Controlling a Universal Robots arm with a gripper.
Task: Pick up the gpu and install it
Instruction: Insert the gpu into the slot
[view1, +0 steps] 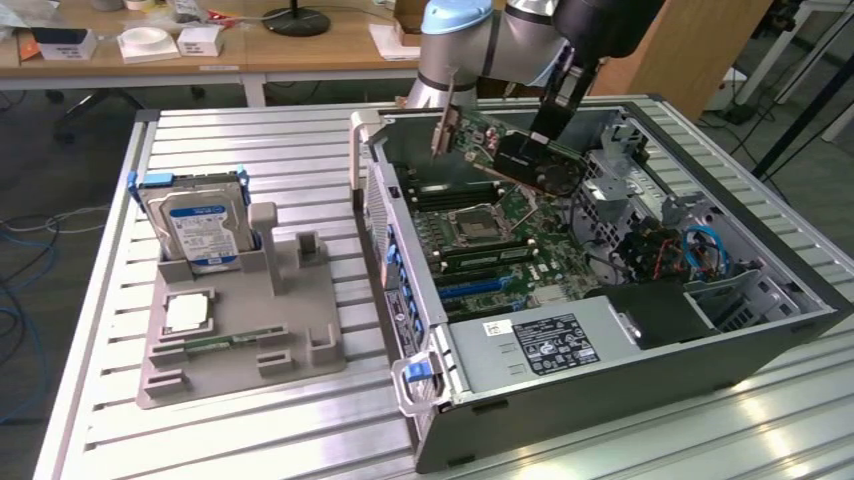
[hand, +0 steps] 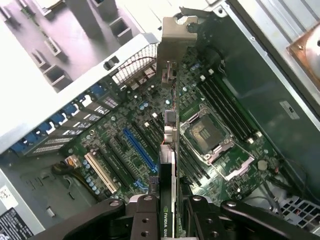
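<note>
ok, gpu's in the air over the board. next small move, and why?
Likely nudge the gpu sideways toward the blue slot. The gripper is around it, holding it clear above the motherboard, and in the wrist view its edge lies between that slot and the processor socket, not over the slot.

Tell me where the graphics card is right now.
In the exterior view the graphics card hangs tilted in the pincer, above the motherboard inside the open computer case, not yet in a slot.
</note>
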